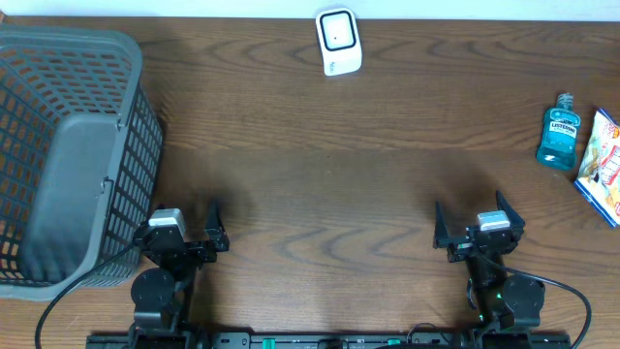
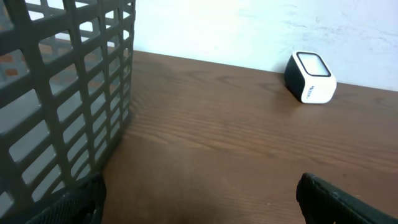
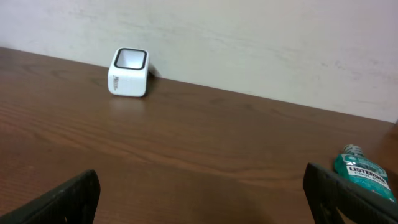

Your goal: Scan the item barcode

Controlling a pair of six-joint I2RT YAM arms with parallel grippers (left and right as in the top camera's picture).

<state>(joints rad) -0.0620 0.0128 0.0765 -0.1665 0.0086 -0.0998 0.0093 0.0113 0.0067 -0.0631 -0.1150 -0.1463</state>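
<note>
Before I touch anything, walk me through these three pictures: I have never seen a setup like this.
This is a robot with two arms at a wooden table. The wide picture looks straight down from above. The other two come from small cameras on each wrist, looking forward past their own fingers.

Each arm ends in a two-finger end effector: left end effector, right end effector. Both are open and hold nothing.

On the table: a grey basket at the left, a white barcode scanner at the far edge, and at the right a blue mouthwash bottle beside a snack packet.
</note>
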